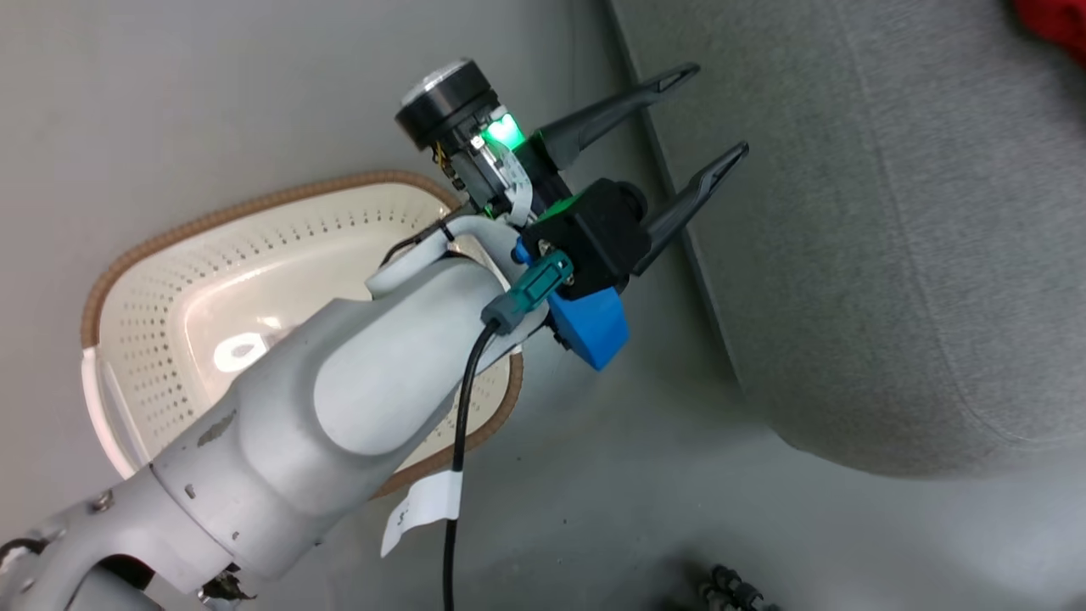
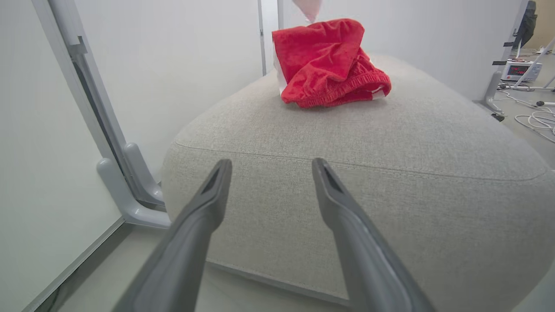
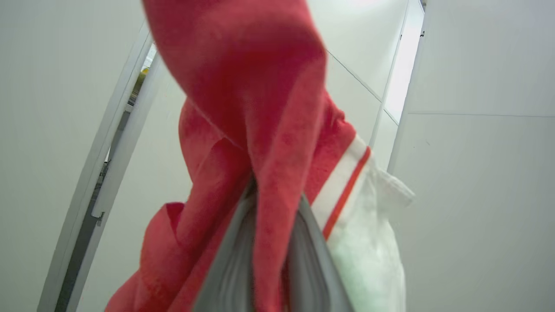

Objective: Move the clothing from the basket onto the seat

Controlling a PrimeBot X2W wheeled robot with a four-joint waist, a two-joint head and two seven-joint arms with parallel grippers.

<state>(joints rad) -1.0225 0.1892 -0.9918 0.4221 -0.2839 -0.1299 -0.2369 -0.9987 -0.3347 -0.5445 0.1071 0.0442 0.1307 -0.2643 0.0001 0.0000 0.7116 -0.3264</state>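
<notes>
– At the right wrist, how is the grip?
– Right gripper [image 3: 277,208]: fingers pressed together on a red garment [image 3: 243,86] with white trim. The cloth drapes over and around them, pale wall panels behind.
– Left side?
– Left gripper [image 1: 717,110]: fingers spread, nothing between them. In the head view it hangs over the floor [image 1: 611,475], between the basket [image 1: 161,339] and the couch [image 1: 891,212], tips pointing toward the couch.
– Other clothing?
– A second red garment [image 2: 325,60] lies bunched on top of the couch, well beyond the left fingertips. The basket stands on the floor near the couch, partly hidden by the left forearm.
</notes>
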